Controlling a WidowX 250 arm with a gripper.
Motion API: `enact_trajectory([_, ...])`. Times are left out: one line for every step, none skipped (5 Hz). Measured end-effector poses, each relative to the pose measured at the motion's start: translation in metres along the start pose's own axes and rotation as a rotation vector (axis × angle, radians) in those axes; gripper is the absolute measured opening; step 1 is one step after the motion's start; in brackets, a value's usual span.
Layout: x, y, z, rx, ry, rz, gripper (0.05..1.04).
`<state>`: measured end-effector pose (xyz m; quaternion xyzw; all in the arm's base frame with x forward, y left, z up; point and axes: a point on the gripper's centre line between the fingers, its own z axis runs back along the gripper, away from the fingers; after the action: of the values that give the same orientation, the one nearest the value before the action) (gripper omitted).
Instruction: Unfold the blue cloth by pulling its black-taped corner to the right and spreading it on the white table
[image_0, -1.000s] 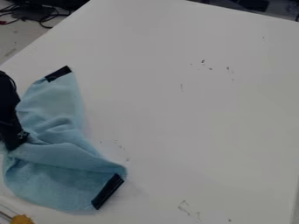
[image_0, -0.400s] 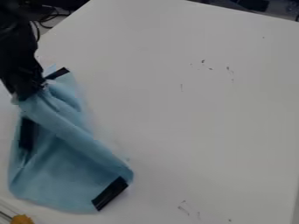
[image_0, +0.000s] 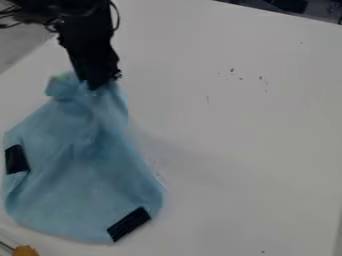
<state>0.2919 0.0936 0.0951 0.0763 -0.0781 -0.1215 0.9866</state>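
1. In the camera view, the black, two-finger pincer (image_0: 98, 86) is clamped on the bunched top of a soft, light blue cloth (image_0: 80, 175). That top is near the slanting left edge of the white counter (image_0: 247, 145). The wide low part spreads away from that edge and looks to rest on the counter.
2. Also in this view, the cloth has flat black patches (image_0: 128, 224) at two of its corners. It should be light and floppy, so it will fold, sag and drag but not break. The black patches may be a bit stiffer. The thick bunch is a good place to grip; one thin layer could slip out. A corner by a patch would be good for pulling it flat. A small orange-yellow thing (image_0: 25, 251) is near the cloth's low end.
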Motion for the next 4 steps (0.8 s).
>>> enact_trajectory([0.041,-0.031,-0.014,-0.035,-0.035,-0.097,0.176])
enact_trajectory([0.068,-0.064,-0.029,-0.083,-0.048,-0.170,0.176])
enact_trajectory([0.082,-0.090,-0.044,-0.142,-0.059,-0.214,0.176])
enact_trajectory([0.084,-0.102,-0.057,-0.185,-0.064,-0.229,0.211])
